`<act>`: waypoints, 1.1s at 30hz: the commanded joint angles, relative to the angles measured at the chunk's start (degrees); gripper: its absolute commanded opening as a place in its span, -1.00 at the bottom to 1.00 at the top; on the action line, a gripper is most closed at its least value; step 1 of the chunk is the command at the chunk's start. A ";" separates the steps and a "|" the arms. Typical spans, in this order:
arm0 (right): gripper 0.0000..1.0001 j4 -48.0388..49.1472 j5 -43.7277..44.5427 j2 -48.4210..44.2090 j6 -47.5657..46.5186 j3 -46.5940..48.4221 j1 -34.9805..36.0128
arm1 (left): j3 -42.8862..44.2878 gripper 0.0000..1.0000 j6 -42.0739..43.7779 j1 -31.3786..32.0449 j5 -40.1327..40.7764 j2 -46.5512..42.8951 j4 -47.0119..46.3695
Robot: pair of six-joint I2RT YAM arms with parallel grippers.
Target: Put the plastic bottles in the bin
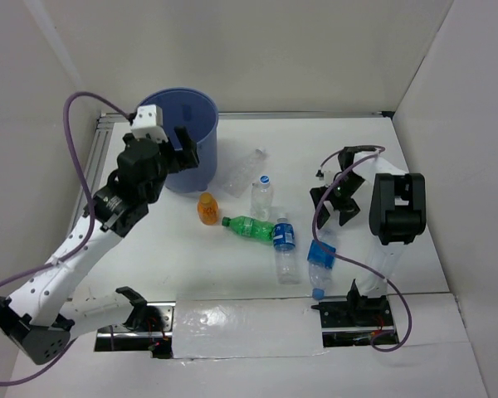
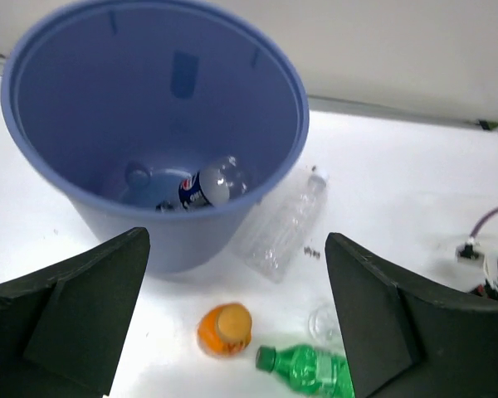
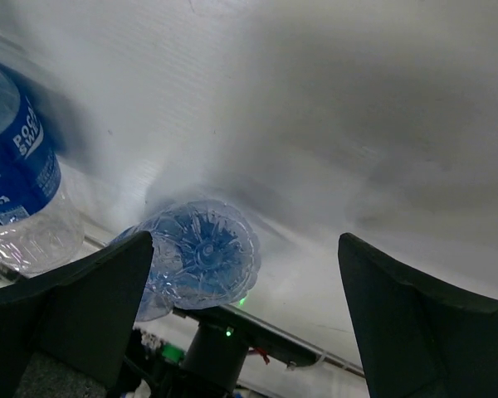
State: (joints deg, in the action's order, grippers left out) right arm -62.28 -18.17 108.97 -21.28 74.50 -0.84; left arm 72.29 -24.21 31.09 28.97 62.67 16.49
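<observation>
Currently left jaws wide, empty, by the rim of the bin [image 1: 201, 149] at ten o'clock, one bottle [image 2: 203, 186] inside. Right jaws wide, empty; blue-labelled bottle [image 1: 320, 267] lying near, toward six o'clock. Fetching step, I judge: next, left descends and closes on the green bottle.

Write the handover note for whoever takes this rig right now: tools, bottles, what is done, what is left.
Left tool: open, empty, facing the bin.
Right tool: open, empty, low over the table by the near blue-label bottle.
Done: a dark-label bottle lies in the bin; I cannot tell if more are inside.
Left: six on the table, namely that near one, the plain clear bottle beside the bin, the upright blue-capped bottle, the orange bottle, the green bottle and the middle blue-label bottle.
</observation>
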 commanded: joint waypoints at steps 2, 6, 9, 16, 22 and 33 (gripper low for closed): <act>0.99 -8.29 0.51 2.13 -3.33 2.84 1.98 | -6.28 0.99 -1.98 5.98 3.63 -4.66 0.81; 0.99 -8.82 0.51 2.65 -3.33 3.37 4.35 | -9.80 0.99 -4.97 10.47 6.44 -7.04 2.49; 0.99 -10.49 -0.01 3.70 -3.94 3.90 5.59 | -10.59 0.99 -6.64 13.46 7.94 -8.27 3.11; 0.96 -4.80 -4.93 0.03 -3.77 7.06 3.04 | -13.40 0.99 -6.12 21.19 4.63 -8.80 3.73; 0.91 3.21 -8.98 -6.30 -4.30 9.00 -0.47 | -16.74 0.73 -3.65 31.12 -10.94 -4.94 -4.70; 0.14 17.54 -18.65 -20.89 2.81 2.67 -8.37 | 3.25 0.48 -5.41 35.53 -24.57 30.46 -16.76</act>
State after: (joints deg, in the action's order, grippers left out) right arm -49.98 -33.54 90.89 -20.93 78.74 -8.03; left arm 66.76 -28.60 66.52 9.82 88.47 5.13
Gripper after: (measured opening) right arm 0.542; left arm 0.645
